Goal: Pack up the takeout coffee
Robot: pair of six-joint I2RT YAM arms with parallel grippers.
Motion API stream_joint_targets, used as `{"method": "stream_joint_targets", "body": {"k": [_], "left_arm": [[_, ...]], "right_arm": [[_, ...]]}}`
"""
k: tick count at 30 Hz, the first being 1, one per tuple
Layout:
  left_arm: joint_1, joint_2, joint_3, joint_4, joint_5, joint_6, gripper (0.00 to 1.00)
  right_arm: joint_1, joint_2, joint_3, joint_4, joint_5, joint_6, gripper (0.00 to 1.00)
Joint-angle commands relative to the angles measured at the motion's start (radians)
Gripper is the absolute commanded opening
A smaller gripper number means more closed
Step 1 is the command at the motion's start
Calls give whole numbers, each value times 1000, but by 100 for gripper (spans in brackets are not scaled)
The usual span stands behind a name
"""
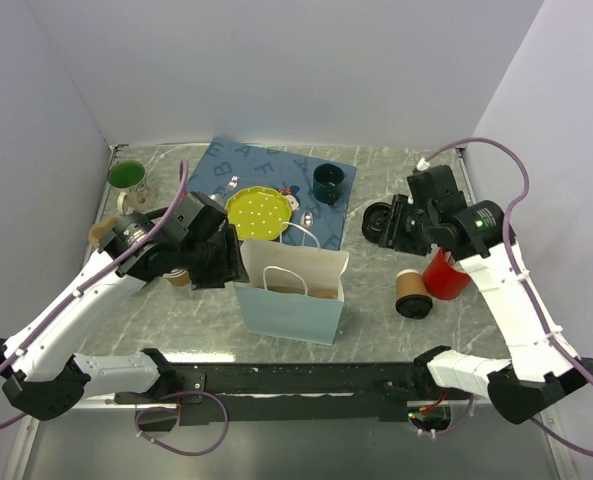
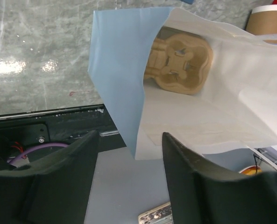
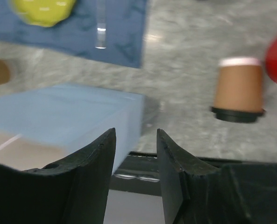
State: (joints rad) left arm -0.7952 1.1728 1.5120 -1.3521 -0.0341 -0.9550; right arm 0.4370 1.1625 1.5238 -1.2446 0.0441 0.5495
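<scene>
At the bench's near edge, my left gripper (image 2: 130,138), fingers apart, flanks the bag (image 1: 288,312), presumably to steady it; my right gripper (image 3: 136,135), also apart, faces the takeout coffee (image 1: 410,288).

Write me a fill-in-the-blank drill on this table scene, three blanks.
The coffee cup has a lid coloured ___. The second cup, right beside it, is coloured ___. The paper bag in the middle is ___ on the outside.
Missing words: black; red; blue.
</scene>
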Motion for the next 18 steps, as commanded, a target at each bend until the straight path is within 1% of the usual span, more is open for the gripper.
{"method": "stream_joint_targets", "body": {"k": [1, 2, 3, 4, 5, 6, 8, 9, 11, 12, 15, 17, 18], "left_arm": [[7, 2, 20, -21, -47, 59, 55], [7, 8, 36, -21, -50, 61, 54], [8, 16, 40, -19, -53, 62, 52], [8, 19, 43, -19, -56, 62, 48], [8, 22, 42, -18, -55, 62, 43], [8, 24, 39, -16, -50, 64, 34], [8, 22, 28, -21, -44, 58, 24], [8, 8, 24, -21, -41, 47, 16], [8, -15, 7, -18, -24, 32, 11], [8, -37, 2, -19, -20, 9, 8], [8, -80, -19, -19, 22, -31, 3], [8, -101, -36, -19, 39, -44, 4], [8, -116, -42, -19, 57, -54, 8]], "right_arm": [[-93, -33, -127, -12, 51, -7, 48], [-124, -35, -151, -15, 57, 4, 49], [-136, -38, -174, -19, 62, 38, 52], [-147, -44, -215, -27, 74, 56, 54], [-165, -49, -235, -27, 82, 79, 55], [-173, -55, -255, -26, 89, 125, 56], [-179, -64, -293, -19, 126, 170, 56], [-179, -63, -303, -19, 141, 220, 56], [-182, -44, -320, -36, 190, 272, 57], [-182, -34, -323, -48, 207, 333, 57], [-184, -3, -373, -46, 241, 427, 59], [-184, 11, -422, -16, 253, 444, 61], [-185, 14, -450, 2, 276, 467, 61]]}}
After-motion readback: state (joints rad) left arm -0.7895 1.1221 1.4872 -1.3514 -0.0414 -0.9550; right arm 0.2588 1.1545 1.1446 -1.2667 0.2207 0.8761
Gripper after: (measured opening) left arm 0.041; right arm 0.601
